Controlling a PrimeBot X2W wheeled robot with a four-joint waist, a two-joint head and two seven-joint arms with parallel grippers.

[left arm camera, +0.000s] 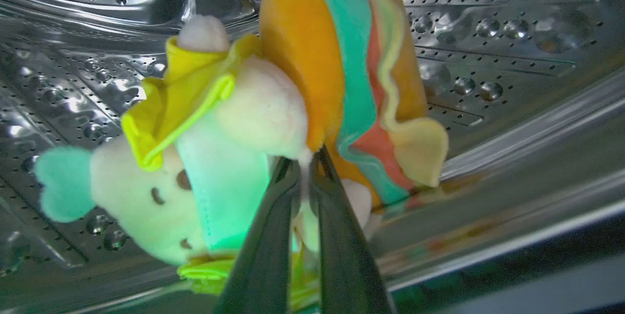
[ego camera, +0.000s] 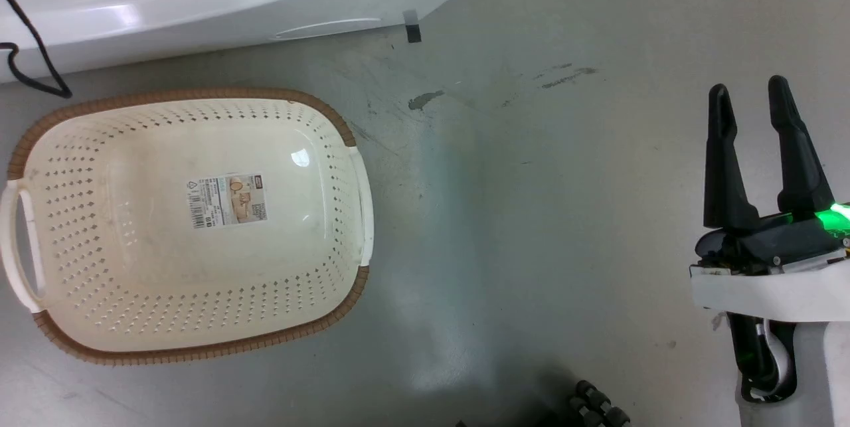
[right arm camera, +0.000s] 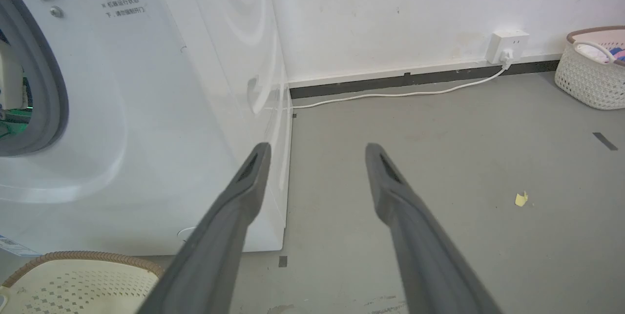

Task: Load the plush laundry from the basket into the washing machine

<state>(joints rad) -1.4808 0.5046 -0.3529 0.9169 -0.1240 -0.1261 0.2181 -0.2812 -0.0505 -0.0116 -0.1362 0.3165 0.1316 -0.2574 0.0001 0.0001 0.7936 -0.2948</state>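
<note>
Inside the shiny perforated drum (left arm camera: 488, 35) of the washing machine (ego camera: 199, 2), my left gripper (left arm camera: 306, 155) is shut on a pale strip of the pink doll (left arm camera: 146, 197) in yellow clothing. The orange burger plush (left arm camera: 302, 35), with green, red and yellow layers, presses against the doll just beyond my fingertips. The cream basket (ego camera: 133, 267) lies on the floor before the washer with nothing in it, its label sticker showing. My right gripper (ego camera: 748, 88) hovers open over bare floor to the basket's right. In the right wrist view the open fingers (right arm camera: 254, 177) point past the washer's front corner (right arm camera: 195, 84); the basket's rim (right arm camera: 88, 255) shows lower left.
A black cable (ego camera: 33, 48) hangs at the washer's upper left. A white woven basket (right arm camera: 586, 74) stands by the far wall, near a socket (right arm camera: 508, 43) with a white cord along the skirting. A yellow scrap (right arm camera: 521, 199) lies on the grey floor.
</note>
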